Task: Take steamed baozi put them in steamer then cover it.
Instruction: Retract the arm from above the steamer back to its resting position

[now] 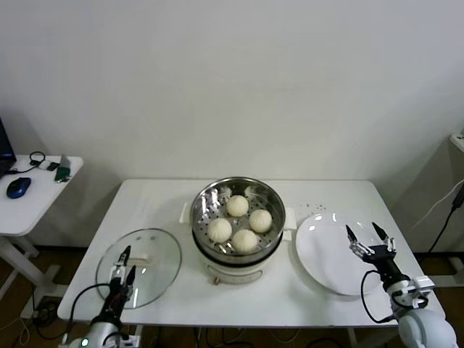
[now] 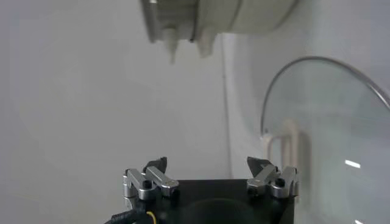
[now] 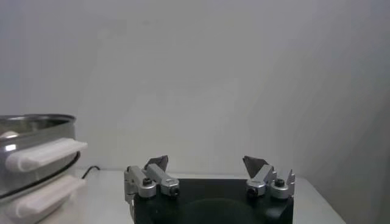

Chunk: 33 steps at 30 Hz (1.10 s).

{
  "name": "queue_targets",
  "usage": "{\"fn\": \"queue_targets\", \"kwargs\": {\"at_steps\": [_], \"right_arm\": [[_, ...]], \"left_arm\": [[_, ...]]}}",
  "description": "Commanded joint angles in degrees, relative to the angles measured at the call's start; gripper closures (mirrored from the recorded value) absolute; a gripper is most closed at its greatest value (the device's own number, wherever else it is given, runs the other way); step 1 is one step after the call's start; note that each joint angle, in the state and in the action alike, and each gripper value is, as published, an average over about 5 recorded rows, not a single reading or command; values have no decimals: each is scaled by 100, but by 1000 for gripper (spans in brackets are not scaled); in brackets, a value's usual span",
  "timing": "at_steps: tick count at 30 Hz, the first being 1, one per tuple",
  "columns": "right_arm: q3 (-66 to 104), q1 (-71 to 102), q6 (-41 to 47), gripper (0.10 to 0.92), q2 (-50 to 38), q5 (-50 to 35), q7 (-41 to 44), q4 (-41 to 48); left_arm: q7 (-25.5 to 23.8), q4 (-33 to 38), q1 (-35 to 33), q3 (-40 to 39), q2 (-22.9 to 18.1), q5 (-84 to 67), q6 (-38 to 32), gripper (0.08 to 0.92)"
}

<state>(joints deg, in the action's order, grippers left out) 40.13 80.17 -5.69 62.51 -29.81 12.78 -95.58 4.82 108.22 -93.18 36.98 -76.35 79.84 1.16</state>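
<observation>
You have a white desk (image 1: 167,199) carrying three things in a row — the cover (image 1: 148,261) lying flat at the left front, the steamer (image 1: 239,250) in the middle, a white plate (image 1: 326,254) on the right.

place: lab or office test room, not a home kitchen | evidence: bare white wall (image 1: 232,80); plain white rectangular work table (image 1: 167,199) with loose black cables (image 1: 217,337) beneath; small white side desk (image 1: 36,199) holding blue computer mouse (image 1: 18,188), black cable and small green gadget (image 1: 62,173)
</observation>
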Motion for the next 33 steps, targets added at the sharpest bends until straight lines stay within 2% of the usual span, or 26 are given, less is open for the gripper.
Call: {"fn": "queue_targets", "kwargs": {"at_steps": [1, 9, 24, 33], "right_arm": [[187, 209, -65, 203, 210, 280, -15, 94], [186, 243, -98, 203, 269, 407, -8, 71], [177, 261, -150, 203, 426, 728, 16, 42], [183, 297, -192, 203, 523, 898, 41, 51]], "left_arm": [[129, -1337, 778, -22, 52, 500, -274, 177], [554, -1775, 1241, -46, 36, 377, -286, 177], [628, -2053, 1579, -156, 116, 181, -276, 177], [855, -2361, 1774, -289, 238, 166, -280, 177]]}}
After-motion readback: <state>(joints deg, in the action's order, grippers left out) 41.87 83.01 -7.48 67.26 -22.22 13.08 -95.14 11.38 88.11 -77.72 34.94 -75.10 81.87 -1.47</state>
